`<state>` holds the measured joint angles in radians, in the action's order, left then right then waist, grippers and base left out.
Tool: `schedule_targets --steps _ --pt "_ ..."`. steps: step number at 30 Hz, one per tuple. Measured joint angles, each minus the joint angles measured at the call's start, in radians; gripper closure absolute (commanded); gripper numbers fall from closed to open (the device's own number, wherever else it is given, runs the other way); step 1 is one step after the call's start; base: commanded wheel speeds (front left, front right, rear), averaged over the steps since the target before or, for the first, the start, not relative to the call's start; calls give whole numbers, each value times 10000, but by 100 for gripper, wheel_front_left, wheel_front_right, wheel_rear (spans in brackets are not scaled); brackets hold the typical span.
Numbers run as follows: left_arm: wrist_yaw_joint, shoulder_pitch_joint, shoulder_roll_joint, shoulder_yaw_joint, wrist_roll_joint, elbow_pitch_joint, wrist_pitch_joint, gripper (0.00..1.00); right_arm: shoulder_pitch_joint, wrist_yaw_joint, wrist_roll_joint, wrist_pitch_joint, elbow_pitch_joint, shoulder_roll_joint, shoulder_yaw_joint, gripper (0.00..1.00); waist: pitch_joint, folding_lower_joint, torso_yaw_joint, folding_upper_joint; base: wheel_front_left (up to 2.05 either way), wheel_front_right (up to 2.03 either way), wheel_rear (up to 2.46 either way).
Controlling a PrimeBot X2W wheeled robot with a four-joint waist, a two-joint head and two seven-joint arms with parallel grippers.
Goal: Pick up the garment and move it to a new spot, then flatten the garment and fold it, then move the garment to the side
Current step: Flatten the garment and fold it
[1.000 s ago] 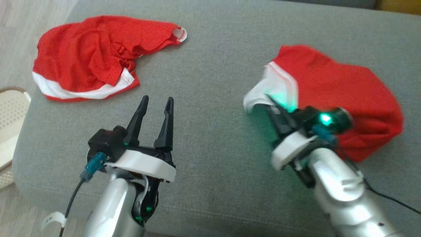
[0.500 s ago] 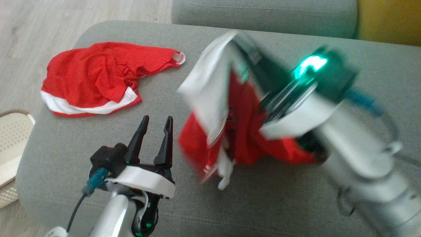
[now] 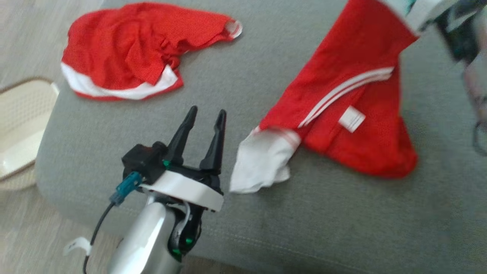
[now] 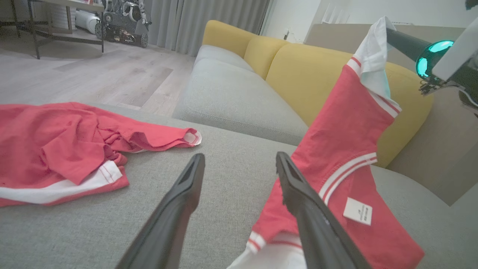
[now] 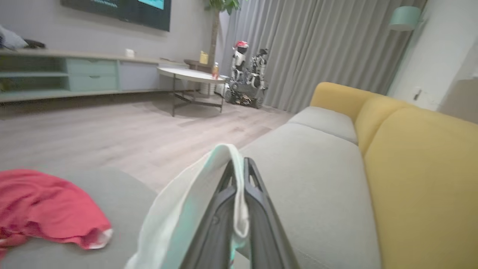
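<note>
Over the right half of the grey seat cushion (image 3: 304,228), the red garment (image 3: 354,87) hangs by its white-trimmed edge from the right fingers (image 5: 251,179). These are pressed together, with a fold of that white cloth pinched between them close to their tips. From that raised corner the garment slopes down and toward the robot, and its lower part lies on the cushion. A pair of thin white stripes (image 3: 344,91) runs across it, a small white label (image 3: 352,118) shows below the stripes, and a white sleeve end (image 3: 262,165) is crumpled at the lowest point. That sleeve end lies just beside the left fingers (image 3: 218,125), on their right; whether cloth and finger touch cannot be told. The left fingers are spread apart and hold nothing, pointing away from the robot low over the cushion, between the two pieces of clothing. A second red garment (image 3: 125,53) with a white band lies bunched on the far left part of the same cushion, well apart from the held one. Beyond the cushion's left edge a pale perforated basket (image 3: 23,114) stands on the wooden floor (image 4: 93,71). Behind the held garment, in the left wrist view, runs a sofa (image 4: 231,93) with grey seats and yellow backs.
</note>
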<state>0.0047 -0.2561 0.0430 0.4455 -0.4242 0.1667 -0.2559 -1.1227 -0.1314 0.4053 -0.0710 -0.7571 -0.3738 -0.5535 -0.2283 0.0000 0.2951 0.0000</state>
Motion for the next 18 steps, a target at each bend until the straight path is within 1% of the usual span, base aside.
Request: schedule_targets --steps 3,5,7,9,12,13,18 --pt "92 -178 0 334 -174 -38 0 0 -1105 0 -794 -6 -1639 -169 -17 0 -416 1 301 0 0 0 0" --pt "205 -259 -6 472 -303 -98 0 0 -1587 0 -1137 -4 -2508 -169 -13 0 -653 1 490 0 0 0 0" --pt "257 -327 -4 556 -374 -128 0 0 -1795 0 -1333 8 -3218 -27 -4 0 -859 1 615 0 0 0 0" --pt "320 -381 -6 560 -374 -130 0 0 -1758 0 -1384 -46 -3712 253 -35 0 -981 3 649 0 0 0 0" --pt "336 -384 -6 535 -372 -117 0 0 -1576 0 -1365 -568 -4069 631 -100 0 -936 1 503 0 0 0 0" --pt "336 -384 -6 535 -372 -117 0 0 -1576 0 -1365 -568 -4069 631 -100 0 -936 1 503 0 0 0 0" --pt "391 -384 -8 196 -353 -100 0 0 -1256 0 -897 -1490 -4219 880 222 0 -618 0 51 0 0 0 0"
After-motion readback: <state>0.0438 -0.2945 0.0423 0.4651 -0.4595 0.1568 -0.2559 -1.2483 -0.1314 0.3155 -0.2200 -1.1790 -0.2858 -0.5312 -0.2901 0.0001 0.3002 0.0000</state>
